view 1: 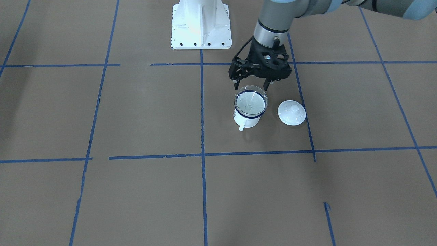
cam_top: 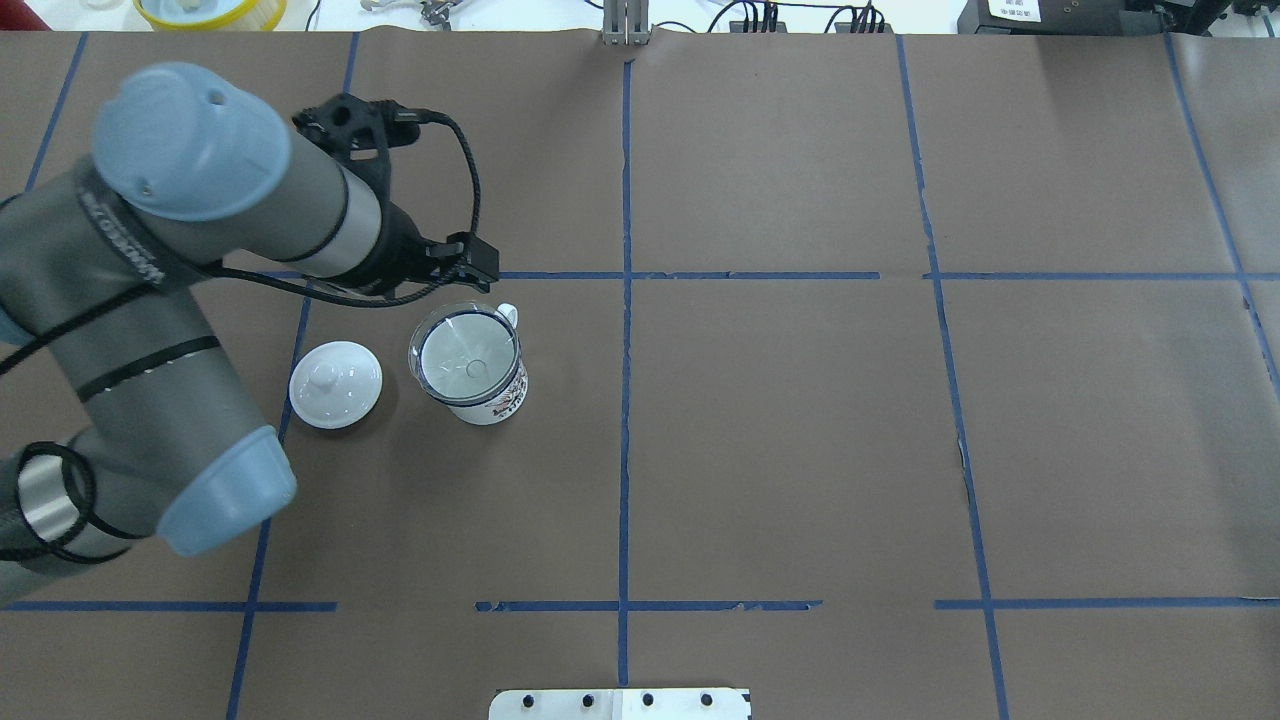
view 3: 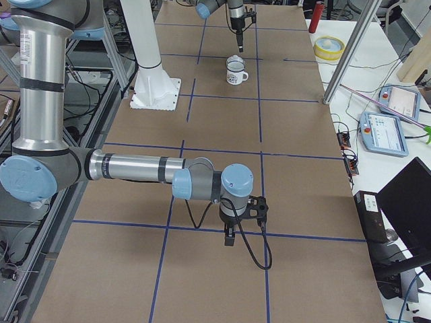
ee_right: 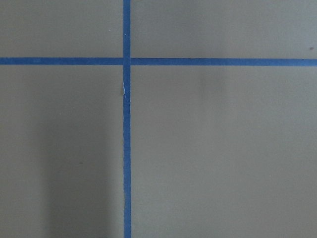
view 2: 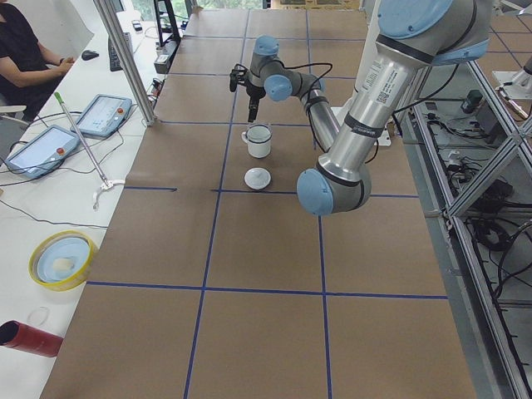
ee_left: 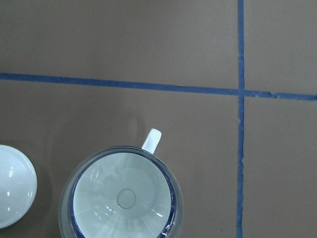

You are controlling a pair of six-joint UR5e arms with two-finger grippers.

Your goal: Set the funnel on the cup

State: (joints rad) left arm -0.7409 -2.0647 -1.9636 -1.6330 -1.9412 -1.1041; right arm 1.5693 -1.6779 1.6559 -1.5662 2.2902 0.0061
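The clear funnel (view 1: 251, 102) sits in the mouth of the white mug with the dark blue rim (view 1: 246, 119), spout down inside it. It shows the same way in the overhead view (cam_top: 465, 350) and the left wrist view (ee_left: 124, 196). The mug's handle (ee_left: 152, 139) points away from the robot. My left gripper (view 1: 251, 85) is open and empty, just above the funnel's rim on the robot's side, its fingers apart. My right gripper (view 3: 229, 239) shows only in the exterior right view, far from the mug, high over the table. It is open.
A round white lid with a knob (view 1: 291, 112) lies flat on the table beside the mug, a little apart from it, on the robot's left. The white robot base (view 1: 200, 24) stands behind. Blue tape lines cross the brown table.
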